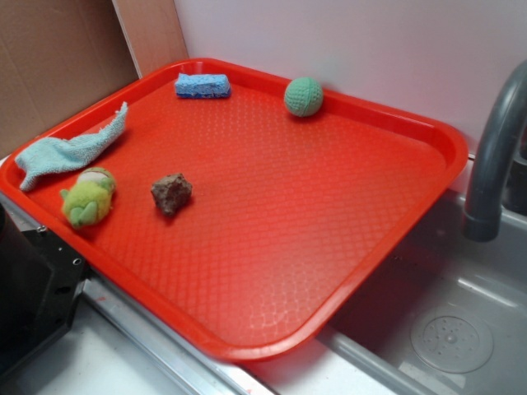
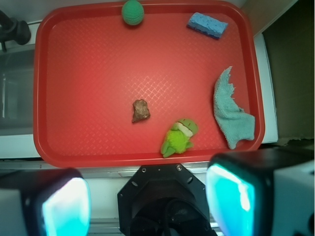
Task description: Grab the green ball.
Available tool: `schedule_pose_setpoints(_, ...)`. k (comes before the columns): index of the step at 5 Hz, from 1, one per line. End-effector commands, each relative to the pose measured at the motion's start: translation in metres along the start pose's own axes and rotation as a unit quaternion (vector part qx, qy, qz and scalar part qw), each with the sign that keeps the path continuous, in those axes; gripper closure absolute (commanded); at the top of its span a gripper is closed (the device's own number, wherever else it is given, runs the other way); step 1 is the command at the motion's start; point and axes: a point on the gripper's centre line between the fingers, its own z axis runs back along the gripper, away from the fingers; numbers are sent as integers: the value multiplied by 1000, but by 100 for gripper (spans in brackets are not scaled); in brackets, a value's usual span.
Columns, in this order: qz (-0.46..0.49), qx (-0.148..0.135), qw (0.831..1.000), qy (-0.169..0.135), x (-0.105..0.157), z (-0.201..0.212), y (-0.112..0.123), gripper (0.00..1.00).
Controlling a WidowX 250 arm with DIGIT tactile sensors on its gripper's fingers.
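Note:
The green ball (image 1: pixel 304 96), small, mint-green and knitted, sits at the far edge of the red tray (image 1: pixel 272 239). In the wrist view the green ball (image 2: pixel 133 12) lies at the top of the tray (image 2: pixel 88 73). My gripper (image 2: pixel 147 204) is high above the near side of the tray, over the robot base, far from the ball. Its jaws stand wide apart with nothing between them. The gripper does not show in the exterior view.
On the tray lie a brown rock (image 1: pixel 171 193), a yellow-green plush toy (image 1: pixel 88 197), a pale blue cloth (image 1: pixel 70 148) and a blue sponge (image 1: pixel 202 85). A grey faucet (image 1: pixel 494 156) and a sink (image 1: pixel 453 329) are to the right. The black robot base (image 2: pixel 165 201) is below the gripper.

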Motion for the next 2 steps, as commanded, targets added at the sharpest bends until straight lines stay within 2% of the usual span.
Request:
schedule_pose_setpoints(1,0,0,1000,0,0,0,0,0)
schedule_pose_setpoints(2,-26,17,1000,1,44,-43,-3,0)
